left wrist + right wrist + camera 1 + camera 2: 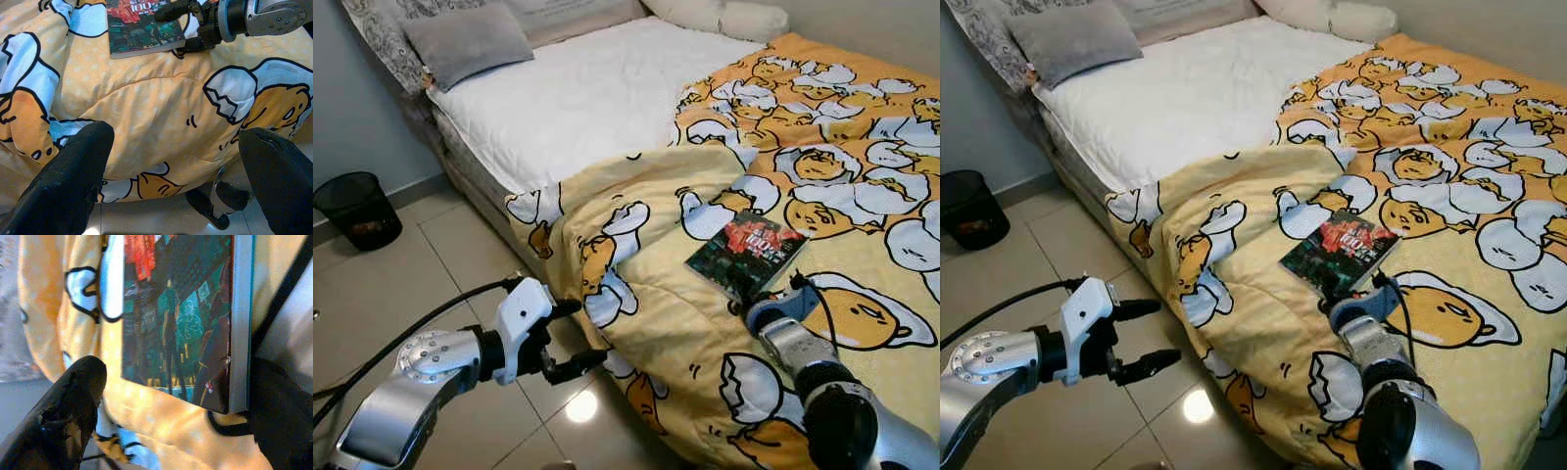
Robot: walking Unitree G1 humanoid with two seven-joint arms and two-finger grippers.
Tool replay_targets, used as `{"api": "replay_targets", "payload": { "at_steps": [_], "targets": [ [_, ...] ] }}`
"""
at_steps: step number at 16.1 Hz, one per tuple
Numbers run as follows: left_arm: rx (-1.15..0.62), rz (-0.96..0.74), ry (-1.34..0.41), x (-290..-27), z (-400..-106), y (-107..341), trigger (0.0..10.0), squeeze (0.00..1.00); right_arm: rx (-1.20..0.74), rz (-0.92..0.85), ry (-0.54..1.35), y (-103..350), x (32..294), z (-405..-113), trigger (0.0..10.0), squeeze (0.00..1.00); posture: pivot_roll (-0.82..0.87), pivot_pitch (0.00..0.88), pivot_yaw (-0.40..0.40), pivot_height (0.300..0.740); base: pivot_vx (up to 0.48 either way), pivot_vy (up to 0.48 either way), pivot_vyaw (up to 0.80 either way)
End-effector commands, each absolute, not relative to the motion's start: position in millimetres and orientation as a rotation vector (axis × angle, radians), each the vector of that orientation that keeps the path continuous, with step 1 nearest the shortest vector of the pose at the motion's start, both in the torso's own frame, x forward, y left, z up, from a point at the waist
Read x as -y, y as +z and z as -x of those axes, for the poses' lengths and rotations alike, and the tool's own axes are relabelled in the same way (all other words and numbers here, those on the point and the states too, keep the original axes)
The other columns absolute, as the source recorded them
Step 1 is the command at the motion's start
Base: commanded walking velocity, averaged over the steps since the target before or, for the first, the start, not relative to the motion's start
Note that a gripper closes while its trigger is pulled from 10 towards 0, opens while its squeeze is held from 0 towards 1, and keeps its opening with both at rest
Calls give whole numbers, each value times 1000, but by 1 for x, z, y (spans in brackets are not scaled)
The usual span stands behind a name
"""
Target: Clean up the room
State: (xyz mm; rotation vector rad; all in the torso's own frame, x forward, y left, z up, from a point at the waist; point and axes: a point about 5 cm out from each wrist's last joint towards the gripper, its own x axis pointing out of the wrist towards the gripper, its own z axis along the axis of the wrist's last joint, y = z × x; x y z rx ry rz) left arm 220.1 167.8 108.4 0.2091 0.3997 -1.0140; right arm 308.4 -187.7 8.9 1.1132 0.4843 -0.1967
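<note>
Nearest the camera, the left tool (570, 338) is hovering over the tiled floor (401, 284) beside the bed (597, 98), its two black fingers (73, 181) spread wide apart and holding nothing. On the other side, the right tool (188, 27) is reaching onto a yellow cartoon-print duvet (646, 323) that is hanging over the bed's edge; its fingers are straddling the near corner of one book (747, 254), one on each side, not yet closed on it. The book is lying flat, cover up, its long axis running diagonally away toward the far right. Farther off, one grey pillow (465, 41) is resting at the head of the white sheet, and one black mesh wastebasket (358, 209) is standing by the wall.
</note>
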Motion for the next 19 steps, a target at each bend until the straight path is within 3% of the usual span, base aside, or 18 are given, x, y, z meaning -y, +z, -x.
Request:
{"api": "replay_targets", "payload": {
  "at_steps": [1, 2, 3, 4, 5, 19],
  "targets": [
    [-391, -236, -1012, -168, -222, 113, 10000, 792, -448, -1165, -164, 18, 181, -317, 6627, 0, 163, 0, 52, 740, 0, 0, 0],
    [-389, -236, -1008, -168, -223, 112, 10000, 788, -438, -1178, -167, 20, 181, -319, 4000, 0, 166, 0, 46, 740, 0, 0, 0],
    [-388, -236, -1005, -168, -223, 112, 10000, 792, -432, -1185, -170, 21, 180, -320, 3176, 0, 167, 0, 45, 740, 0, 0, 0],
    [-385, -235, -1000, -167, -222, 112, 10000, 788, -415, -1207, -181, 23, 181, -322, 1255, 0, 171, 0, 41, 740, 0, 0, 0],
    [-384, -233, -994, -167, -221, 112, 10000, 788, -401, -1223, -182, 25, 180, -324, 0, 0, 176, 0, 36, 740, 0, 0, 0],
    [-390, -230, -969, -168, -217, 111, 10000, 788, -461, -1161, -218, 21, 174, -323, 0, 0, 184, 0, 31, 740, 0, 0, 0]
  ]
}}
